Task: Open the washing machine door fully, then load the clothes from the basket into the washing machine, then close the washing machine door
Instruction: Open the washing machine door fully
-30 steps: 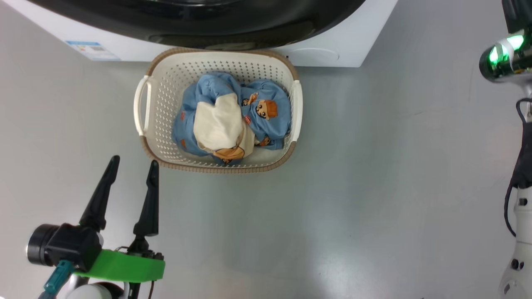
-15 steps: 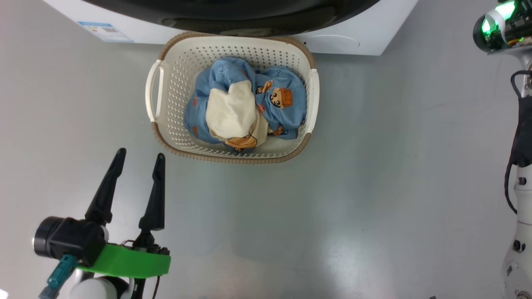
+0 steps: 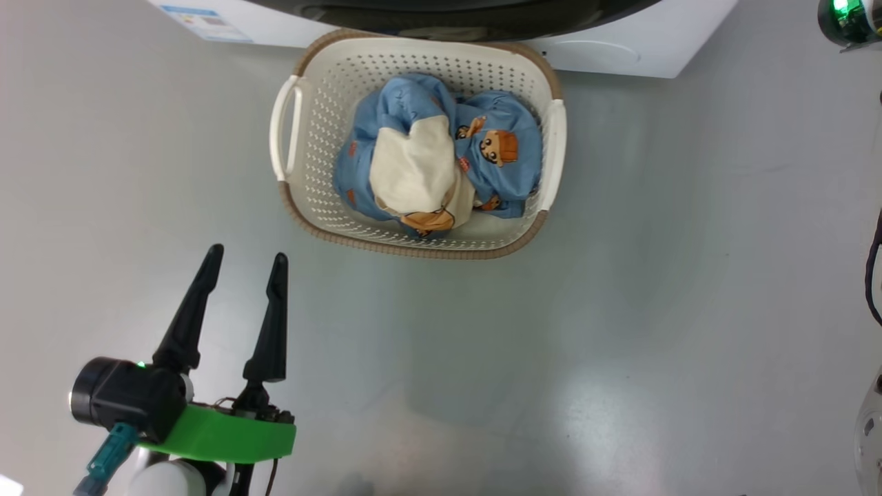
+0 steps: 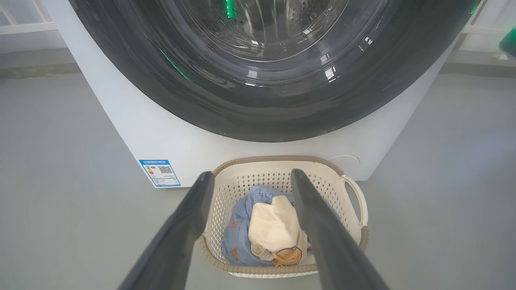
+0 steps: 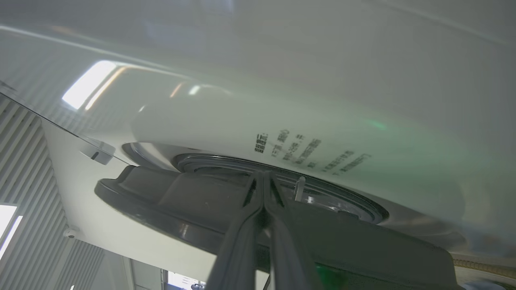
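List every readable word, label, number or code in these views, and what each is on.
Nothing reads clearly.
Blue label sticker, low on the washing machine front: a QR code and coloured bars; words too small to read.
Dark printed lines on the machine's white panel, right wrist view: blurred, unreadable.
Small dark mark on the blue clothes in the basket: too small to tell.

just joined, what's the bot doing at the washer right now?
Early in the laundry job. The right pincer is shut, tips at the dark rim of the washing machine door, apparently working on opening it. The left pincer hangs open over the floor, holding nothing. The clothes lie in the basket in front of the washing machine.
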### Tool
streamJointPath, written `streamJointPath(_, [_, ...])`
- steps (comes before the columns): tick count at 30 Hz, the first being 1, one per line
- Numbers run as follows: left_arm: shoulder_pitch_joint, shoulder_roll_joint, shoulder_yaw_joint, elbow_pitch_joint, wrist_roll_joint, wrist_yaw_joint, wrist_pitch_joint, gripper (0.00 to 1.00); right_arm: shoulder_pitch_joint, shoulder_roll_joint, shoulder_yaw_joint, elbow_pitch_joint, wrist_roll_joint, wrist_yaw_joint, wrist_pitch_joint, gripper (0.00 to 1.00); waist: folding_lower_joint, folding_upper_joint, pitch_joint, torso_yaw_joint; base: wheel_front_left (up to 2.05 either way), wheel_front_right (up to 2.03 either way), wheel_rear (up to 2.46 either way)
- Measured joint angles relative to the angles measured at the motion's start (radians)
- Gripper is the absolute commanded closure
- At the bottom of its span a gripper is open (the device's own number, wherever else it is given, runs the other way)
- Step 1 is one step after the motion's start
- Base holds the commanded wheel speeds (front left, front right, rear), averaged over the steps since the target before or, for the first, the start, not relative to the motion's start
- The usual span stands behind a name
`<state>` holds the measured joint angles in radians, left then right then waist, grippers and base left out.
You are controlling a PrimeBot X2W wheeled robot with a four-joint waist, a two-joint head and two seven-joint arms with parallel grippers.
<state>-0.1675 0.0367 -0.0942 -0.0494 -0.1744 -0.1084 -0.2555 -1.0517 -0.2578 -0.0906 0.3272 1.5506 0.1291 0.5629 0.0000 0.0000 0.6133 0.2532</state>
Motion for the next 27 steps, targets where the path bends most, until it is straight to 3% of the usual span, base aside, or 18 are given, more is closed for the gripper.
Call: streamJointPath(27, [0.006, -0.003, -0.052, -0.025, -0.044, 0.038, 0.000, 0.00, -0.040, -0.067, 0.052, -0.003, 0.000, 0.000, 0.009, 1.00, 0.0000, 0.0000, 0.042, 0.070, 0.00, 0.00, 0.00])
